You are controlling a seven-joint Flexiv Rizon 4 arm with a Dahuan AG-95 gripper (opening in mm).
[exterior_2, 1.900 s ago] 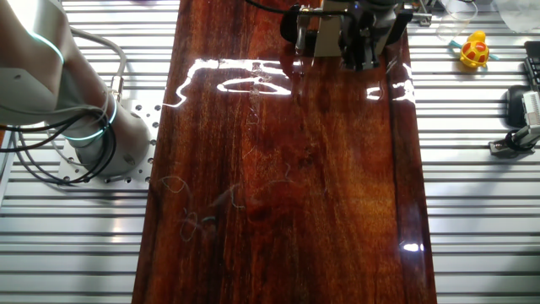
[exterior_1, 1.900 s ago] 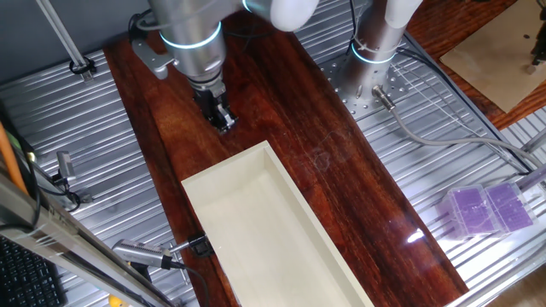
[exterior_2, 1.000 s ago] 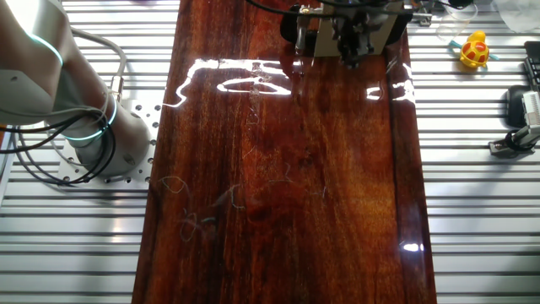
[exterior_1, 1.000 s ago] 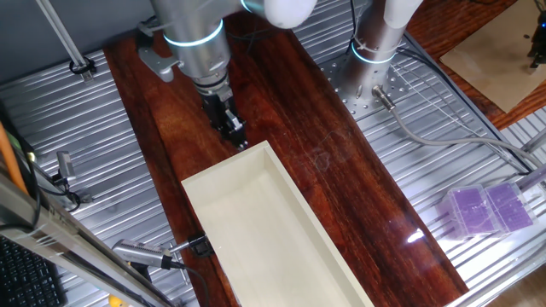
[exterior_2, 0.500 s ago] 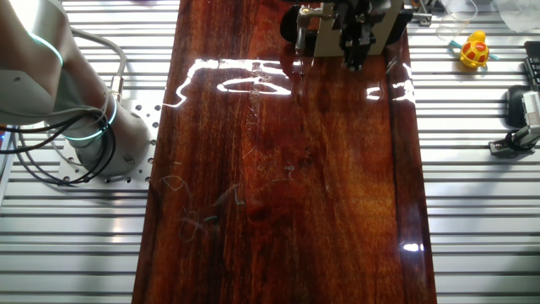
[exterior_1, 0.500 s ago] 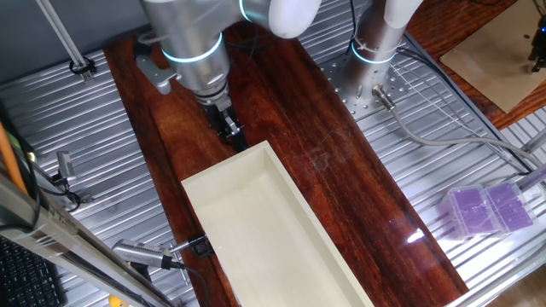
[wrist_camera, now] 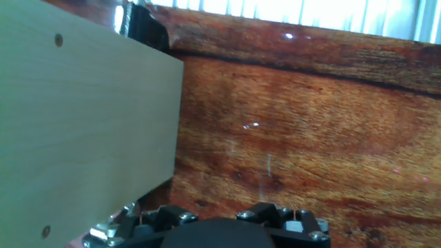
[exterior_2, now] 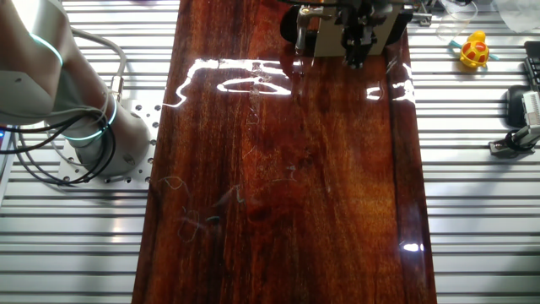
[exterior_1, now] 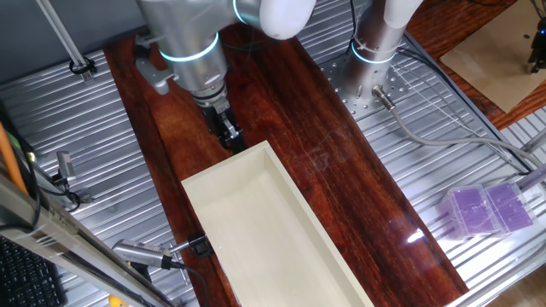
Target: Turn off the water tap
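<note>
Dark red-brown wooden board (exterior_1: 341, 162) with glossy varnish and bright glare, cream matt box (exterior_1: 264, 230) with smooth walls, ribbed bare metal table (exterior_1: 77, 145) with dull shine, brushed silver metal arm (exterior_1: 183, 34), translucent purple plastic case (exterior_1: 486, 209) at right

No readable text, labels, brands or numbers in any view (surfaces plain or too blurred).

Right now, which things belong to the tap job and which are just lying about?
Job: gripper, at the end of the cream trough; no tap clearly shows.
Lying about: purple plastic box; yellow toy.
</note>
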